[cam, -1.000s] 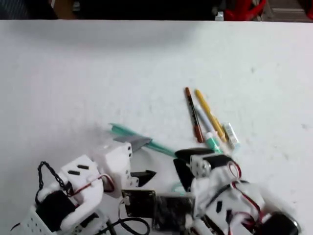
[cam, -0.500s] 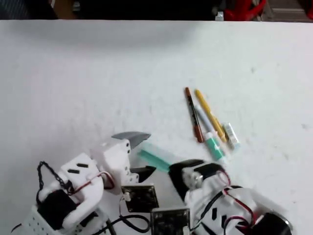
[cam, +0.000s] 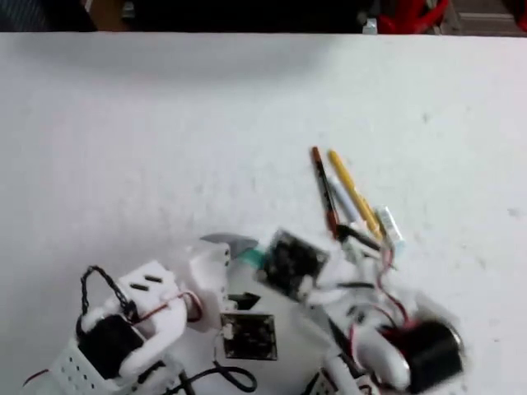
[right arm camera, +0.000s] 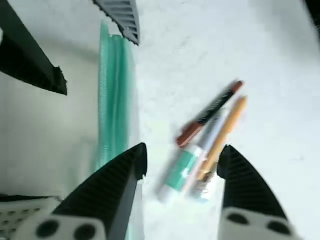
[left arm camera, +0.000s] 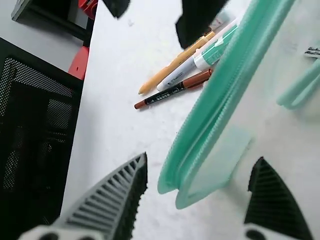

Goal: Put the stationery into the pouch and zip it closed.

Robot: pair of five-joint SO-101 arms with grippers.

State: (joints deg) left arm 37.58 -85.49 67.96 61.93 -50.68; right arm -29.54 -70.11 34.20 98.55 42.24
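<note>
The right gripper (right arm camera: 184,150) hangs spread above the pens (right arm camera: 202,140); the left gripper (left arm camera: 200,165) is spread astride the pouch (left arm camera: 225,90) end.
The pens lie bunched on the tabletop (cam: 165,123) just beside the pouch. They are probably best taken singly, pinched across the barrel, once the left gripper clamps the pouch lip.

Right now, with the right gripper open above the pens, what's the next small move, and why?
Probably lower the right gripper and shut it on the teal-and-white marker. Its jaws stand open either side of that marker, which lies on the table against the yellow pen and brown pen, outside the green pouch.
</note>
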